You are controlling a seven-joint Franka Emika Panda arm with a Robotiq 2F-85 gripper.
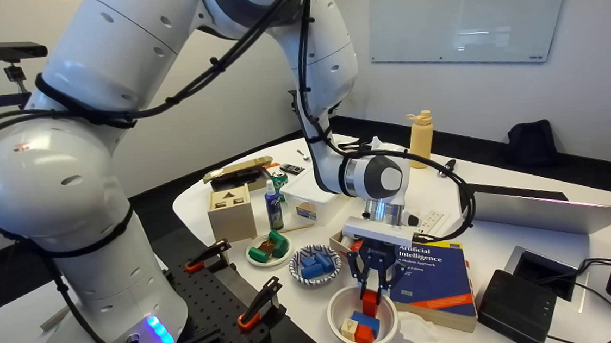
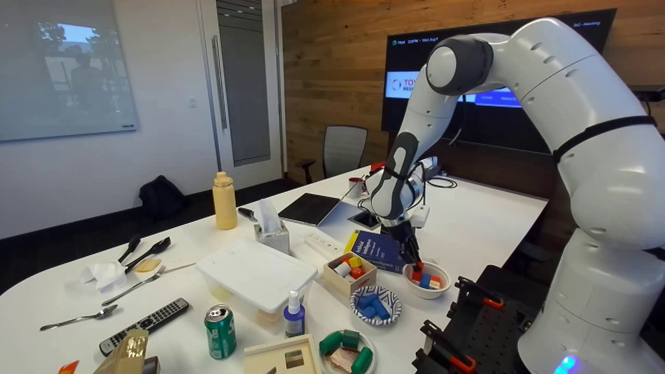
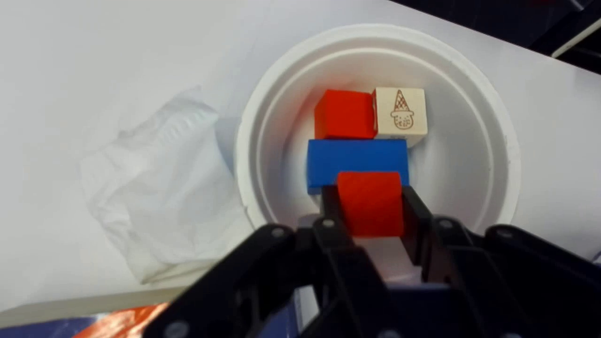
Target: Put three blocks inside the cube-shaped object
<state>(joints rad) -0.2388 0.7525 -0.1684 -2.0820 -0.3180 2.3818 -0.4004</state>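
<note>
My gripper [image 3: 369, 202] is down at the white bowl [image 3: 509, 159], shut on a red block [image 3: 371, 206] with a finger on either side of it. Whether this block still touches the bowl's floor I cannot tell. Lying in the same bowl are a second red block [image 3: 350, 115], a long blue block [image 3: 357, 155] and a cream block [image 3: 400, 110] with an ice-cream drawing. More blue blocks [image 1: 314, 270] fill the patterned bowl beside it. The cube-shaped object [image 1: 232, 218], tan wood with cut-out holes on top, stands by the blue spray bottle, partly cut off in an exterior view [image 2: 280, 358].
A thick blue book [image 1: 431, 279] and crumpled tissue [image 3: 164, 188] lie right by the white bowl. Between there and the cube-shaped object are a plate of green blocks [image 2: 331, 343], a small wooden box [image 2: 337, 280], the spray bottle [image 1: 274, 209] and a lidded plastic box [image 2: 254, 270].
</note>
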